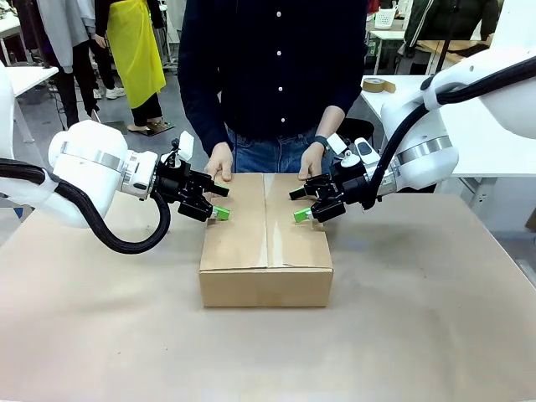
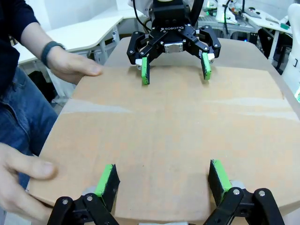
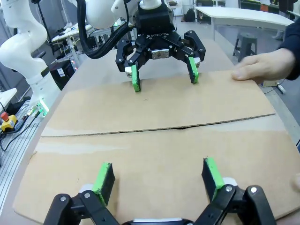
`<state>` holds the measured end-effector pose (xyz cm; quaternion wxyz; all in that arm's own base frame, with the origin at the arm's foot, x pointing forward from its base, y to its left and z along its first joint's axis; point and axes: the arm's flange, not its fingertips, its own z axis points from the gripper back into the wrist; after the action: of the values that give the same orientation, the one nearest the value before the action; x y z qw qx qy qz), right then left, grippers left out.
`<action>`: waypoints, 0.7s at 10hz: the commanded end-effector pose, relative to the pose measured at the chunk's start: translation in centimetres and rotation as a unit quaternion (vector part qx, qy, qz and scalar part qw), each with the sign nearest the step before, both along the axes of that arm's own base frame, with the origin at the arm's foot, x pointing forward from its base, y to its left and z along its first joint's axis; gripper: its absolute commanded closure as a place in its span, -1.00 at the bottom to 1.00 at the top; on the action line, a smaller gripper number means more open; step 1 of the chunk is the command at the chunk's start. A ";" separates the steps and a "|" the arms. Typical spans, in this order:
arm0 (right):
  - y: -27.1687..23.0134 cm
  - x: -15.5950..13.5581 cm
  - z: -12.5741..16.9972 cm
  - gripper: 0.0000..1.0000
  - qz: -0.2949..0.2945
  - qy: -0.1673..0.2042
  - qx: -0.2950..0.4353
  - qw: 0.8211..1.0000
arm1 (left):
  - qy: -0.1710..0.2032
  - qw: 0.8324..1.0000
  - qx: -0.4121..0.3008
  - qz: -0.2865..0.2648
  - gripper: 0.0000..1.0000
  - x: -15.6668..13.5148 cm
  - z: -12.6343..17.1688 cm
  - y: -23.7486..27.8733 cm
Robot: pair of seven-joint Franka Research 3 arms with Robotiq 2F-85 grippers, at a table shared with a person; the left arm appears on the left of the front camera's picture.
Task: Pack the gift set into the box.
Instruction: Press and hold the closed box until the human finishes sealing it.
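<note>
The brown cardboard box (image 1: 266,243) sits mid-table with its flaps folded flat; a seam runs across the top (image 3: 154,112). My left gripper (image 1: 219,201) is open at the box's left top edge, its green pads just over the cardboard (image 2: 163,176). My right gripper (image 1: 298,206) is open at the right top edge (image 3: 158,176). Each wrist view shows the other gripper across the box top: the right gripper (image 2: 176,75) and the left gripper (image 3: 164,78). The person's hands (image 1: 219,163) (image 1: 312,161) rest on the far edge. The gift set is hidden.
The brown-covered table (image 1: 435,318) has free room in front of and beside the box. The person stands close behind the box. A tape roll (image 1: 378,85) lies on a white table at the back right.
</note>
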<state>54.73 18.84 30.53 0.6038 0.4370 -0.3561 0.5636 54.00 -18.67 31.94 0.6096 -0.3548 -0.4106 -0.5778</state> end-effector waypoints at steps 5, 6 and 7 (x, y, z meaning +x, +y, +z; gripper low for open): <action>0.0 0.0 -0.3 -1.00 -0.003 0.002 -0.004 1.000 | 0.002 1.000 -0.002 -0.002 -1.00 -0.3 -0.1 0.3; 0.0 0.0 -0.3 -1.00 -0.003 0.002 -0.004 1.000 | 0.002 1.000 -0.002 -0.002 -1.00 -0.3 -0.1 0.3; 0.0 0.0 -0.3 -1.00 -0.003 0.002 -0.004 1.000 | 0.002 1.000 -0.002 -0.002 -1.00 -0.3 -0.1 0.3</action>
<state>54.73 18.84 30.53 0.6038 0.4370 -0.3561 0.5636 54.00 -18.66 31.97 0.6092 -0.3553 -0.4109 -0.5778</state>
